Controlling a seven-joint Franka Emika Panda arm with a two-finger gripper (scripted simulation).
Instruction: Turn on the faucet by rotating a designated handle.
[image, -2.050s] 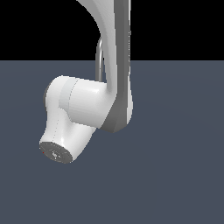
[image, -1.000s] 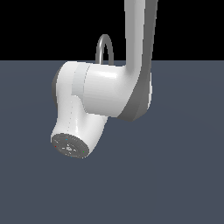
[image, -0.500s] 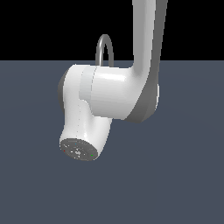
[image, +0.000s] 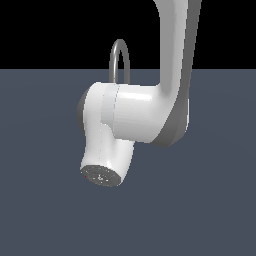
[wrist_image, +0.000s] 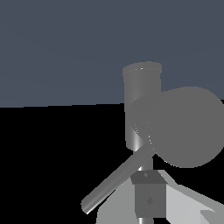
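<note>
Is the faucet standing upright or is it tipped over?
Upright. In the exterior view the faucet's arched spout rises straight above the floor behind the arm. Its base is hidden there.

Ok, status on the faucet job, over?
Gripper at the handle, open or shut unclear. Faucet: only the spout top shows in the exterior view, behind the arm. Nothing else near.
</note>
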